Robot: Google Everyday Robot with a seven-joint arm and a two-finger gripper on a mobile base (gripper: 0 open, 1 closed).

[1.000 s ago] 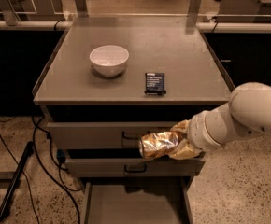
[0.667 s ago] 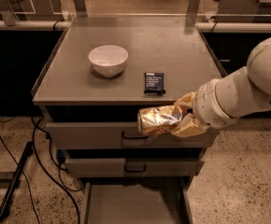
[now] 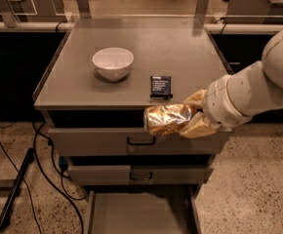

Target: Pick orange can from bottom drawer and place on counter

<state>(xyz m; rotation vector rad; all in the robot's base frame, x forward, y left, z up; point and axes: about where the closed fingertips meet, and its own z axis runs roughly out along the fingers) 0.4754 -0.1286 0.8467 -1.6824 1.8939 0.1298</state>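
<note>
Can (image 3: 167, 120) lies sideways in the gripper (image 3: 194, 116), clamped at one end, just off the front edge of the worktop (image 3: 73, 82), toward its right corner. Probably light, thin-walled, dented, slick; best held mid-body, gently.

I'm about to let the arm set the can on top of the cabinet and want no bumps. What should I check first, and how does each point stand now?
1. Grip: the gripper is closed around the shiny golden-bronze dented can: ok.
2. Can out of the wide grey bottom drawer: ok, it hangs well above the tray.
3. Height: the can appears level with the front edge of the flat grey metal counter, not above it: not ok, lift first.
4. Landing spot: there is bare counter to the right of the small dark blue box and behind it, away from the white bowl: ok.
5. Can upright for placing: not ok, it lies sideways in the grip.
</note>
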